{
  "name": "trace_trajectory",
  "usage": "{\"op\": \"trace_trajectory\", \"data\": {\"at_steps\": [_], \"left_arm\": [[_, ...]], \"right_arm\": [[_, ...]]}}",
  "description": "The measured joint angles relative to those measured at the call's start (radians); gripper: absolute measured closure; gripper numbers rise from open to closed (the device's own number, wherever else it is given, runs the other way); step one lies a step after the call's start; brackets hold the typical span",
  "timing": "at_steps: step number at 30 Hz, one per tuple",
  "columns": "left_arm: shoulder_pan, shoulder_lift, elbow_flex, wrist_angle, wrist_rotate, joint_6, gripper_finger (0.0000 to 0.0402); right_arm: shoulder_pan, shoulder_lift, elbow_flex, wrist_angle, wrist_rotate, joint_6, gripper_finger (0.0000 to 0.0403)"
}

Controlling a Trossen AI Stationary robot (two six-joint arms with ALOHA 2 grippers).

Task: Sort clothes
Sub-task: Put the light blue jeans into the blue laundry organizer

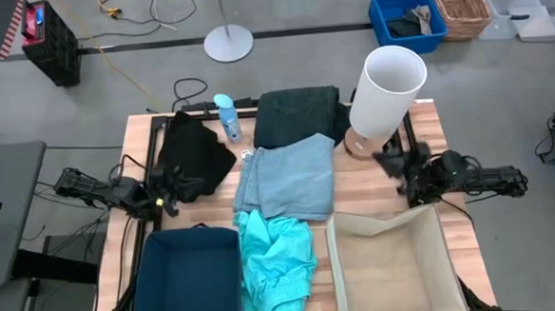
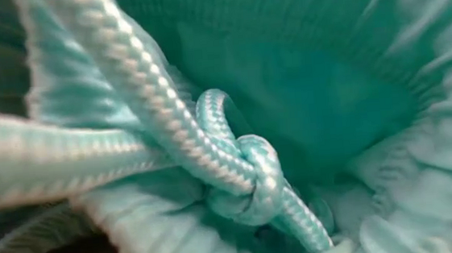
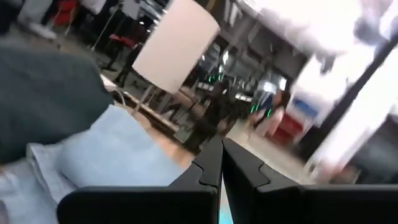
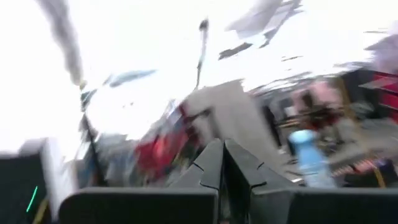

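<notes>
Nothing is in hand yet: this looks like the start of the sort, both arms drawn back at the table's sides. The left gripper (image 1: 170, 193) sits at the left edge with its jaws together and empty, its tips just beside or over the edge of the black garment (image 1: 193, 150). The pale blue garment (image 1: 288, 179) lies ahead of those jaws toward the table's middle, and the turquoise garment (image 1: 275, 260) is near, off to one side, between the navy fabric bin (image 1: 191, 279) and the beige fabric bin (image 1: 395, 264). The dark denim-like garment (image 1: 299, 114) lies beyond the pale blue one. The right gripper (image 1: 397, 163) is moving well above the table at the right edge beside the white cylinder (image 1: 388, 91), jaws also together, holding nothing.

The next move, as I judge it, calls for one gripper to open, reach over a garment, pinch a fold and carry it to a bin; the black garment is closest to the left jaws.
</notes>
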Motion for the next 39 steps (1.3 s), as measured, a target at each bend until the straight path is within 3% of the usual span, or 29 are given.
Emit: {"op": "trace_trajectory", "data": {"at_steps": [8,20,28,33,36,39], "left_arm": [[0.0,0.0,0.0,0.147,-0.03,-0.044,0.0396],[0.0,0.0,0.003,0.164,-0.036,-0.026,0.0396],[0.0,0.0,0.004,0.164,-0.036,0.001,0.0396],[0.0,0.001,0.004,0.162,-0.036,0.001,0.0396],[0.0,0.001,0.004,0.162,-0.035,-0.014,0.0396],[0.0,0.001,0.005,0.162,-0.035,-0.042,0.0396]], "right_arm": [[-0.004,0.15,0.167,-0.013,0.007,0.057,0.0369],[0.08,0.71,0.536,0.028,-0.011,0.069,0.0369],[0.079,1.076,0.731,0.113,-0.011,0.371,0.0369],[0.071,1.259,0.817,0.113,-0.013,0.44,0.0369],[0.069,1.346,0.887,0.083,-0.024,0.406,0.0369],[0.062,1.411,0.984,-0.07,-0.06,0.373,0.0369]]}}
